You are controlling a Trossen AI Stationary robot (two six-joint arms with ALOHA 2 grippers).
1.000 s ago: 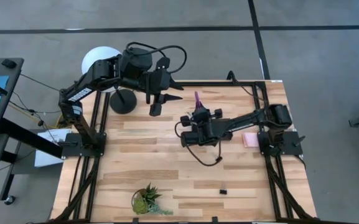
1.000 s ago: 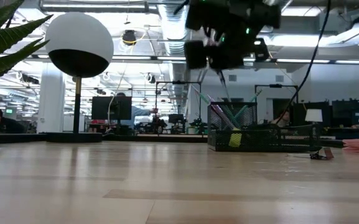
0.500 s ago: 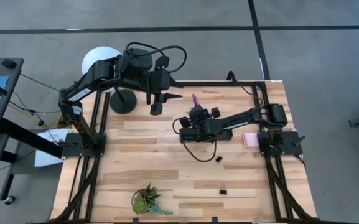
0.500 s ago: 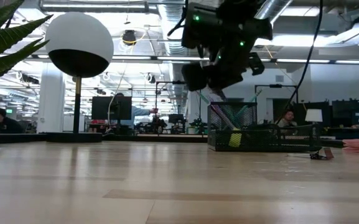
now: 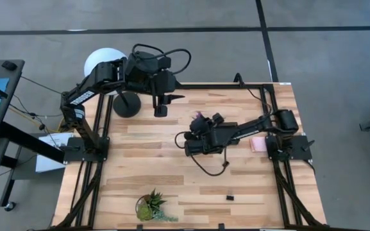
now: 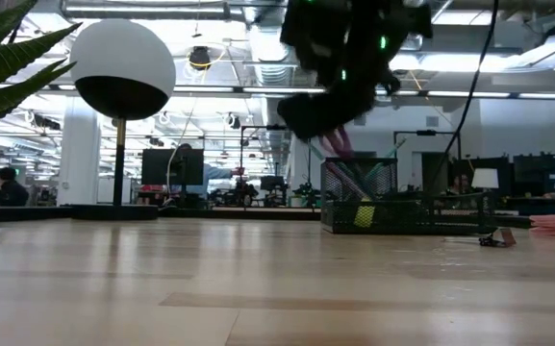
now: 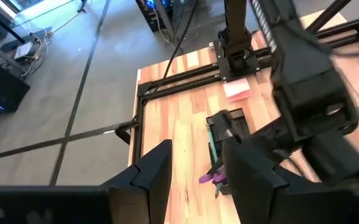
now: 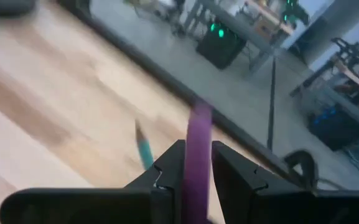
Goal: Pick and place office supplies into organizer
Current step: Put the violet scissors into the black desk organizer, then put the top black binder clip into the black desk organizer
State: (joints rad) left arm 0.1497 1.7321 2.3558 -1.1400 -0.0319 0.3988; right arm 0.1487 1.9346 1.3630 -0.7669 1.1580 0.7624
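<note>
My right gripper [image 5: 199, 123] hangs over the middle of the table, above the left end of the black mesh organizer [image 6: 392, 204], and is shut on the scissors [image 8: 198, 134]. Their purple part runs up between the fingers, and a teal tip [image 8: 144, 148] shows beside it. The organizer holds teal pens and a yellow piece [image 6: 364, 214]; the arm hides most of it from above. The pink sticky-note pad [image 5: 256, 144] lies flat by the right arm's base. One black clip [image 5: 229, 197] lies near the near edge. My left gripper [image 5: 161, 102] waits open by the far edge. My right gripper pinches the scissors by their purple part [image 8: 198, 155], which lies along the gap between its two fingers [image 8: 170, 168]. The scissors are lifted clear of the table. In the low view a pink-purple length [image 6: 335, 144] slants down below the gripper toward the organizer.
A lamp with a white globe [image 5: 103, 64] and a round black base [image 5: 126, 104] stands at the far left corner. A small green plant [image 5: 151, 206] sits at the near edge. Another small clip [image 6: 493, 238] lies right of the organizer. Bare wood spans the table's left and near parts.
My right gripper has drifted a little toward the table's left and near edges and has tipped. The scissors' purple end, which pointed toward the far edge, now sits closer over the gripper. In the low view the gripper swung and the held piece now slants toward the organizer.
</note>
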